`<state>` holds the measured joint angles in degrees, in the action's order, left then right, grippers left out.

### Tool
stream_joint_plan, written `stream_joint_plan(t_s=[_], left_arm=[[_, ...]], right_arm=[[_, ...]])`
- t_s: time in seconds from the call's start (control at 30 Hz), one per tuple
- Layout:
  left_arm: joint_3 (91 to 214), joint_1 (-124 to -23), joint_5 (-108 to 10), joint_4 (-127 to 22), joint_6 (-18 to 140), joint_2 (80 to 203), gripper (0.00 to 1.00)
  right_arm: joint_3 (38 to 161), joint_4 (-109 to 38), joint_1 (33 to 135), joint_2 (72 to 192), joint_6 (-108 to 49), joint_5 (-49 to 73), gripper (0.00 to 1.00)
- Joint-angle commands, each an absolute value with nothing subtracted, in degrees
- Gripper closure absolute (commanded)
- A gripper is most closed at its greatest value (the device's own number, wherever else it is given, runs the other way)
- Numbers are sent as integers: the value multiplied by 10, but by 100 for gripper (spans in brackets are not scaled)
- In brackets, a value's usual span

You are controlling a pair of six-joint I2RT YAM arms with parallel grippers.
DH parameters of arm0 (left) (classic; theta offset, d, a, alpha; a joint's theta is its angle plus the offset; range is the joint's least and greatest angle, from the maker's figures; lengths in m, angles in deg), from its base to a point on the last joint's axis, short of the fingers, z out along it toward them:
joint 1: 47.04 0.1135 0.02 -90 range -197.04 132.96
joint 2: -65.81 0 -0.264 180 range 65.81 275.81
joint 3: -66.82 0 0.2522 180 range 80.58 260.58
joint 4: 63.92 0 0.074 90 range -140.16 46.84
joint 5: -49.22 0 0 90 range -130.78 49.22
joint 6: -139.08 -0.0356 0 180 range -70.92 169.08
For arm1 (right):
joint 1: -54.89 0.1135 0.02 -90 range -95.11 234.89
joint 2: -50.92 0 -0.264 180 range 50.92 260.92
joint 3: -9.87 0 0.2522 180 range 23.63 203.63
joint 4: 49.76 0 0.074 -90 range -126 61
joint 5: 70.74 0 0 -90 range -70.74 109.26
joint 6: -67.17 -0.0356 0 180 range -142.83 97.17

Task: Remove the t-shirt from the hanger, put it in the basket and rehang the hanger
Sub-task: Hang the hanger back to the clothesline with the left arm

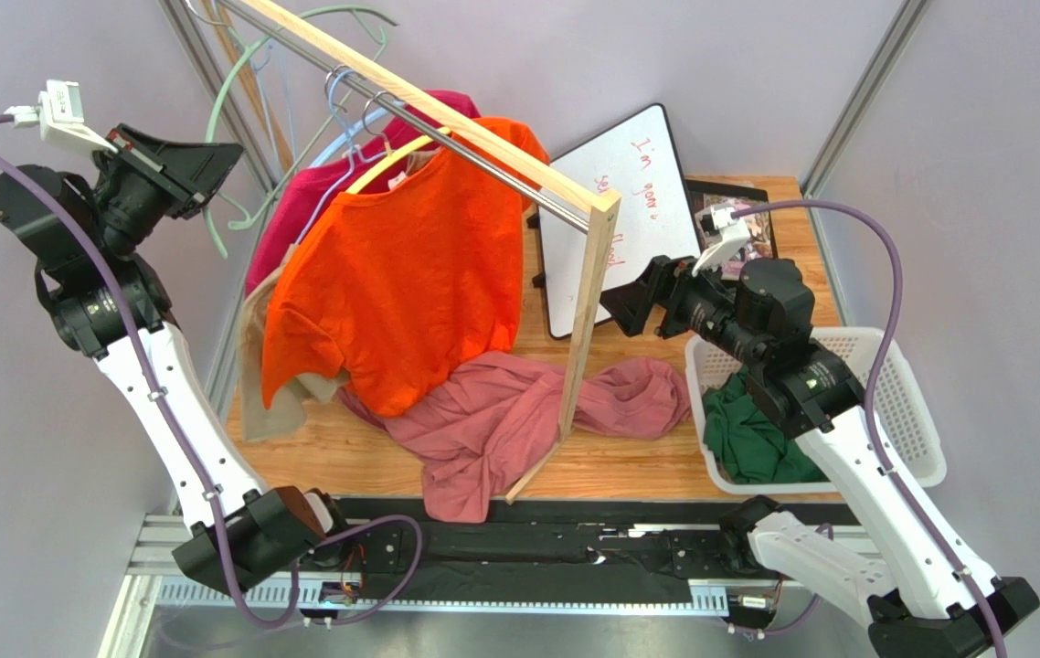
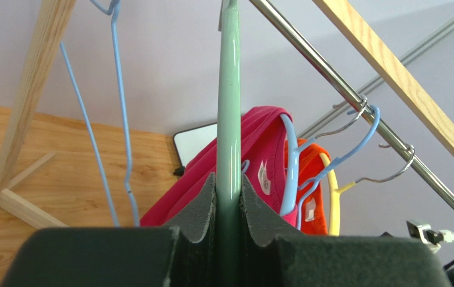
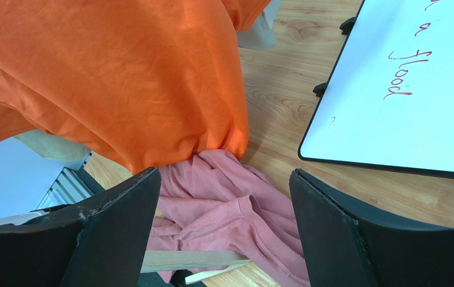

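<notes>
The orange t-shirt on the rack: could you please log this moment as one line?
left tool: shut on mint-green plastic hanger | right tool: open, empty | orange t-shirt: hanging on metal rail

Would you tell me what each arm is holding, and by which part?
Jaws of the left gripper pinch the green hanger on a curved shoulder arm; those of the right gripper hold nothing.

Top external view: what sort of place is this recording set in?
Probably a lab test cell dressed as a laundry corner: a wooden clothes rack with a metal rail, an orange t-shirt hanging on it, and a white plastic laundry basket.
</notes>
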<state>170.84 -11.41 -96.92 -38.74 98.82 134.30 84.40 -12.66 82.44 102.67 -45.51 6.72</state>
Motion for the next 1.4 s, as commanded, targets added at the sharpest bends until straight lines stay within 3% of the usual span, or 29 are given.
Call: stream_joint_plan(t_s=[0.0, 1.13, 1.37], left_arm=[[1734, -107, -989, -437, 1024, 1357, 100], [1763, -151, -928, -380, 1006, 1410, 100], [1783, -156, -911, -313, 933, 1417, 100]], right_arm=[[845, -145, 822, 1025, -460, 62, 16], [845, -145, 822, 1023, -468, 63, 16], [845, -145, 822, 1028, -473, 61, 16]])
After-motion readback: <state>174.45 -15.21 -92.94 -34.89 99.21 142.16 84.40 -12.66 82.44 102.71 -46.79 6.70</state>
